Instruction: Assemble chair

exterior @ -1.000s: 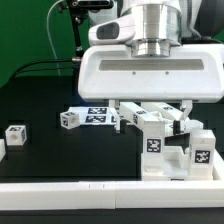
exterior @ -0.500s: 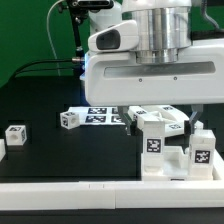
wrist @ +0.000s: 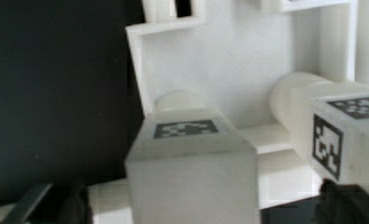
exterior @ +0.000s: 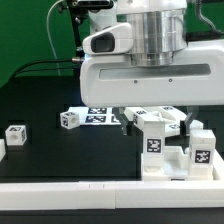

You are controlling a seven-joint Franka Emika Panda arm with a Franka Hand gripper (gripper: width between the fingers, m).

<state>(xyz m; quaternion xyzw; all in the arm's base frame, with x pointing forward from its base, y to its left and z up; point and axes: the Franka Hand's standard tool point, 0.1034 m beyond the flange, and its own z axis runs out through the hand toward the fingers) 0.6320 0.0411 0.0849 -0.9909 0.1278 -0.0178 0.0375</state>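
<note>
White chair (exterior: 152, 160) under spread pincer (exterior: 156, 117)

Exterior camera sits low, just above the tabletop (exterior: 40, 110), peering over the rail (exterior: 70, 195) straight at the arm (exterior: 150, 70), which looms close and fills the upper frame. Wrist camera looks down, very tight, onto the chair (wrist: 190, 170) (exterior: 165, 160). Both views share those tagged white blocks.
</note>
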